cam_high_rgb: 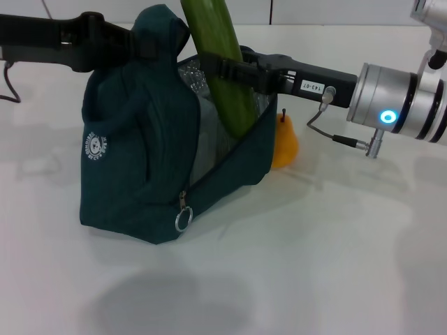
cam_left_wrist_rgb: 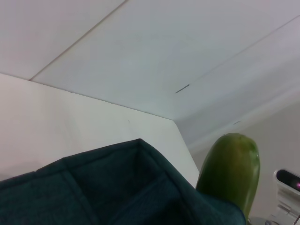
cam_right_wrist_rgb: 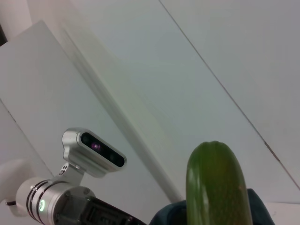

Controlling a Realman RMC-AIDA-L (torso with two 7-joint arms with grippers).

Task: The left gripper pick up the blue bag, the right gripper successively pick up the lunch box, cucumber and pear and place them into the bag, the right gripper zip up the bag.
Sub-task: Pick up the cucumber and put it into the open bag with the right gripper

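Cucumber going into the bag
The right gripper [cam_high_rgb: 222, 70] pinches the cucumber [cam_high_rgb: 222, 63] upright over the blue bag [cam_high_rgb: 150, 160]; the left gripper [cam_high_rgb: 140, 43] clamps its top edge; the pear [cam_high_rgb: 284, 143] sits half-hidden behind.

Right pincer [cam_high_rgb: 222, 70] — matte black, on a black forearm link bearing a small white label with dark characters. Silver cylindrical wrist with black bands and a glowing blue ring light; thin grey cable with metal plug beneath. Left pincer [cam_high_rgb: 143, 43] — black, on a black arm.
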